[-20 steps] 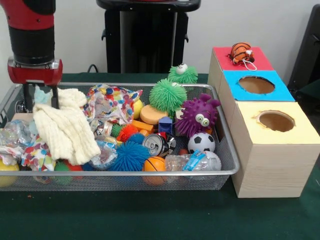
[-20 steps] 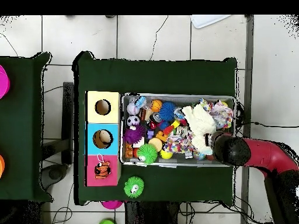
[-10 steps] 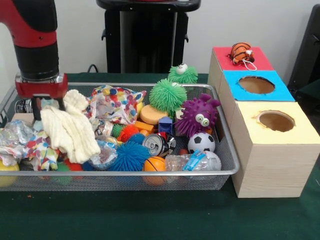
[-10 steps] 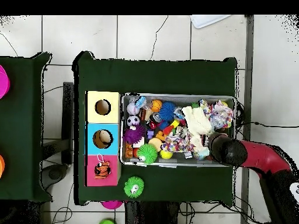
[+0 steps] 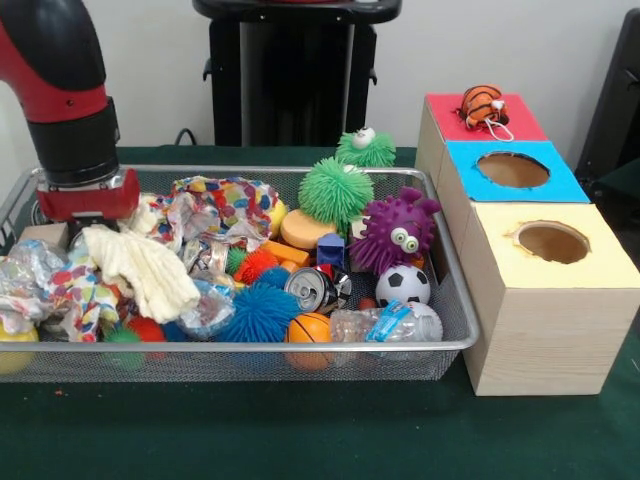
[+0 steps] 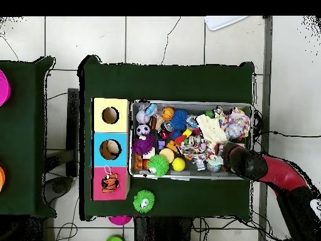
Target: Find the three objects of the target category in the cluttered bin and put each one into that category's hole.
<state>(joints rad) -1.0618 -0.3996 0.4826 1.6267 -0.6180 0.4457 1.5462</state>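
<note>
Claw [image 5: 88, 222] low at the frame's left, fingers hidden so we cannot tell their state, seems to reach down to grip the cream cloth [image 5: 145, 268] in the bin [image 5: 452, 300].

Gripper [image 5: 88, 222]: fingers buried behind the cream cloth [image 5: 140, 268] at the wire bin's [image 5: 250, 347] end; jaw position undeterminable in either view. Arm cut off by the front view's top edge. Beneath the cloth, a red ball [image 5: 146, 329] shows only in part. Orange ball [image 5: 309, 330] is partly masked by the bin's near rim. Contents of the yellow-topped box's hole [image 5: 552, 242] not discernible.
</note>
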